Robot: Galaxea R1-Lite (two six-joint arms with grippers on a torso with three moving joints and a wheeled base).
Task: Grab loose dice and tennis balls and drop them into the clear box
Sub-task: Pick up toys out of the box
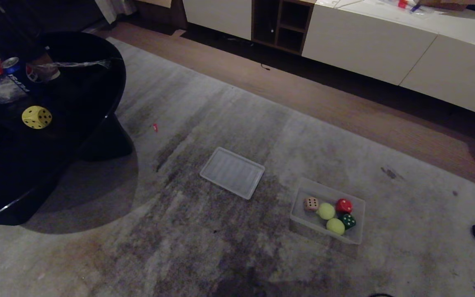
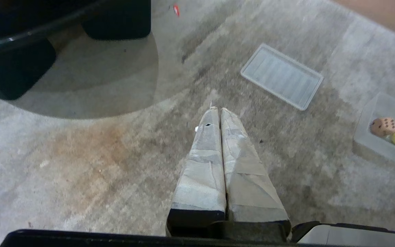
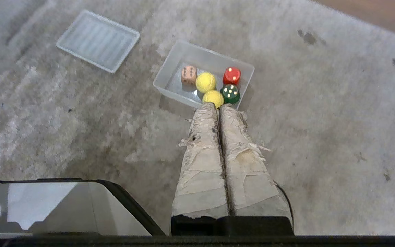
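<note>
Shut hands [image 3: 219, 107] (empty) over rug [image 3: 81, 137]

A yellow die [image 1: 36, 117] with dark pips sits on the glossy black table [image 1: 76, 136]. In the clear box [image 1: 303, 218] lie a cream-beige die [image 1: 311, 203] with dark pips, two yellow-green tennis balls [image 1: 326, 210], a red die [image 1: 344, 205] and a dark green die [image 1: 349, 221] with pale pips. The lid [image 1: 232, 172] is clear and ribbed; the carpet [image 1: 179, 247] is mottled grey
</note>
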